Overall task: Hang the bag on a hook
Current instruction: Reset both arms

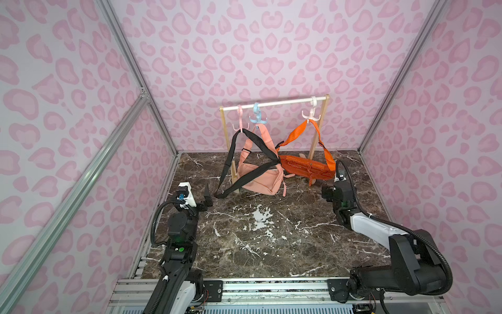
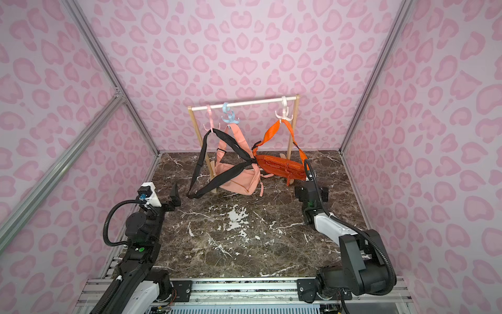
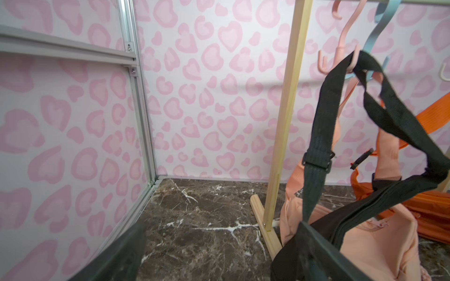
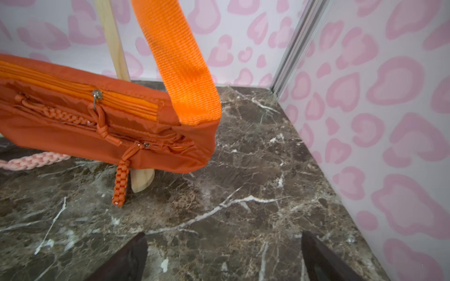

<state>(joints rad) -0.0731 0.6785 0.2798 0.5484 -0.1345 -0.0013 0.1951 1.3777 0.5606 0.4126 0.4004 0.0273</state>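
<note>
Since the black bag (image 1: 244,180) hangs from the pink hook (image 1: 240,117) beyond the left jaws, hanging looks done; both jaws gape empty.

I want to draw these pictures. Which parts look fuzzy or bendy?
Left wrist view: the dark finger is fuzzy. Right wrist view: the orange bag looks sharp, the fingertips blurry. In both top views, the frame posts lean outward.

Tabletop (image 1: 271,250): dark brown marble pattern, white veining, one pale patch near centre, possibly glare or wear. Walls (image 1: 244,54): three, pale, printed with pink heart-like blotches. Aluminium posts (image 1: 129,59) at corners; slotted rail (image 1: 271,288) along front edge.
</note>
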